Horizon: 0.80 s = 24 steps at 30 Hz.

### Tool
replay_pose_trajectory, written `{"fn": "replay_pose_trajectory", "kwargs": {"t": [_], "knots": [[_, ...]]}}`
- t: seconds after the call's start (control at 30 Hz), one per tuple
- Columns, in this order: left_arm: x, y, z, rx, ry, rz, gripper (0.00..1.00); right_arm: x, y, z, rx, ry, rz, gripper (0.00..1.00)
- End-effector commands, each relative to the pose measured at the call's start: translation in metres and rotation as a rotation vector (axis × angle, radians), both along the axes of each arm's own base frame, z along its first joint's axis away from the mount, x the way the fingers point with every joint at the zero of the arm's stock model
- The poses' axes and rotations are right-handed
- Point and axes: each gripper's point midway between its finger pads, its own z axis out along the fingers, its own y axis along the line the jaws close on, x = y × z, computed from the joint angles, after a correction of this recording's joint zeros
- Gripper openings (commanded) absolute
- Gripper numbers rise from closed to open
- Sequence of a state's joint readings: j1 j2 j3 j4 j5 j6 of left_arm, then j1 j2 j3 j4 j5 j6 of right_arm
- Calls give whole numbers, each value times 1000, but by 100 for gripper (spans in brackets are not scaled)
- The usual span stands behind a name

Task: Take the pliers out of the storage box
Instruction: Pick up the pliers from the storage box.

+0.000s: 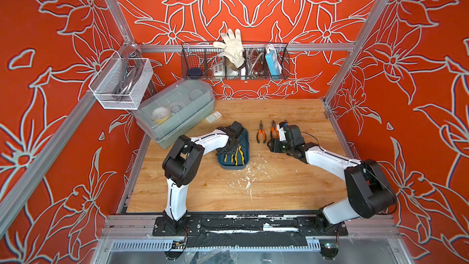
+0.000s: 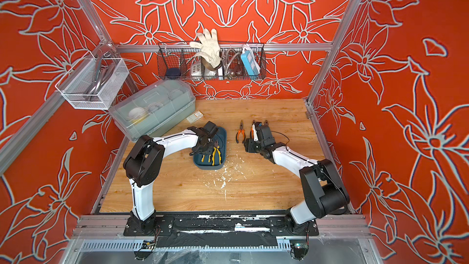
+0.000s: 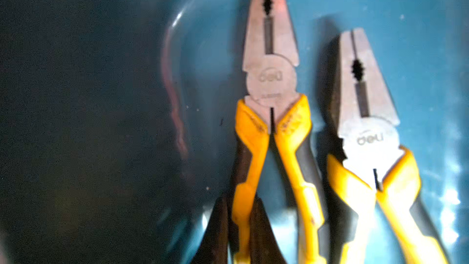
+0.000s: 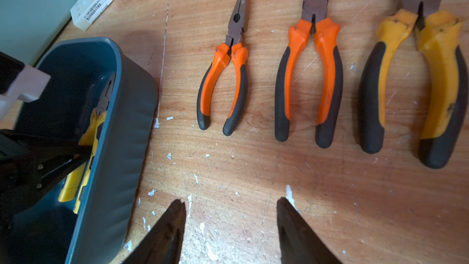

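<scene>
**Three pliers out, two left in the box**

In both top views the storage box sits on the table, and the left gripper is dipped inside it. Just beside the box, on the wood, lie the small orange pliers and the larger orange pliers.

The left wrist view shows two pairs side by side on the box floor: the long-nose yellow pliers and the stubby yellow pliers. The left gripper is clamped tight on one handle of the long-nose pair, with a dark finger on either side.

The right wrist view adds a third pair out on the table, the worn yellow pliers, in a row with the orange ones. The right gripper hangs over the table with its jaws well apart, holding nothing.

By my reading, three of five are done. One is gripped but looks not yet lifted, and one is untouched.
</scene>
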State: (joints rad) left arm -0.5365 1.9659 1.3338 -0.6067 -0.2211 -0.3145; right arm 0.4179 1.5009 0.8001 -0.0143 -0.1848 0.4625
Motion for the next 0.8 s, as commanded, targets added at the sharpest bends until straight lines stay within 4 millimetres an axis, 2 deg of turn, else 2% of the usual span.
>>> {"fn": "replay_pose_trajectory", "kwargs": {"t": [0.0,0.13,0.53,0.6,0.77], "knots": [[-8,0,9,-26,5,3,0,2,4,15,22,-42,8,60],[-4,-6,31,-73,-44,-9,0,3,4,15,20,-43,4,61],[-8,-4,105,-236,-250,68,0,3,-5,21,16,-85,-40,61],[-11,-9,117,-341,-308,98,0,3,-8,20,8,-86,-55,60],[-30,-26,131,-631,-430,80,0,3,-14,21,1,-103,-89,61]]}}
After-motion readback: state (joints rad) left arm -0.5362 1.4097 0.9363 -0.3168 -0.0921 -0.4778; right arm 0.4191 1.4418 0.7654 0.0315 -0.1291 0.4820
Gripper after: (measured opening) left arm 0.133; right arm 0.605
